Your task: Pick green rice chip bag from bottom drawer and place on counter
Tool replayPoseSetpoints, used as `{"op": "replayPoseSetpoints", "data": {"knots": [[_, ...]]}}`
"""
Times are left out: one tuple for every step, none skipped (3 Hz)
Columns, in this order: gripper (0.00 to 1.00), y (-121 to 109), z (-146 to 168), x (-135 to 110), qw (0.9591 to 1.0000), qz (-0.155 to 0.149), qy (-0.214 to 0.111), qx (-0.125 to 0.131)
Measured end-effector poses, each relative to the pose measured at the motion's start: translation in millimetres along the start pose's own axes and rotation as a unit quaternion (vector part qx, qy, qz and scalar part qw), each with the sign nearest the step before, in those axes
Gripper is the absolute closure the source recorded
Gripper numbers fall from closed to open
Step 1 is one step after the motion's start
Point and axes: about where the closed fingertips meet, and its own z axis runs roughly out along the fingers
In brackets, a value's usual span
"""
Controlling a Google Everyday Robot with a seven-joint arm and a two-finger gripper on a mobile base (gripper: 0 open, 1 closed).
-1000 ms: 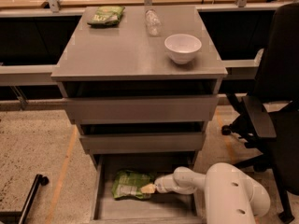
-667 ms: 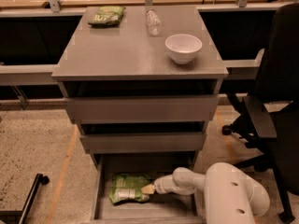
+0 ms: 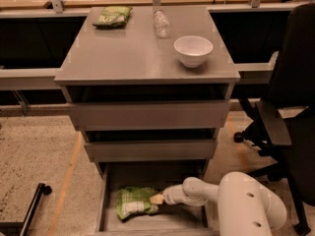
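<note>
Since 1 second ago the green rice chip bag (image 3: pixel 134 202) has slid a little leftward and toward the open front of the bottom drawer (image 3: pixel 104 203), where it lies flat on the floor. The gripper (image 3: pixel 157 198) stays low in the drawer, touching the bag's right edge; whether it clasps the bag I cannot tell. The white arm (image 3: pixel 241 205) reaches in from the right. 2 closed drawer fronts (image 3: pixel 147 114) overhang the drawer's back. The counter (image 3: pixel 128 58) carries a white bowl (image 3: pixel 193 49), a clear bottle (image 3: pixel 161 23) and a darker green bag (image 3: pixel 112 15). A black chair (image 3: pixel 293 107) stands at right.
</note>
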Motion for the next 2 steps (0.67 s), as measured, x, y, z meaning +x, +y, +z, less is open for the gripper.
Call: {"op": "replayPoseSetpoints", "data": {"knots": [[1.0,9,-15,-6,0.9999,-0.006,-0.015,0.006],[1.0,24,-54,-18,0.9991,-0.026,-0.032,0.013]]}}
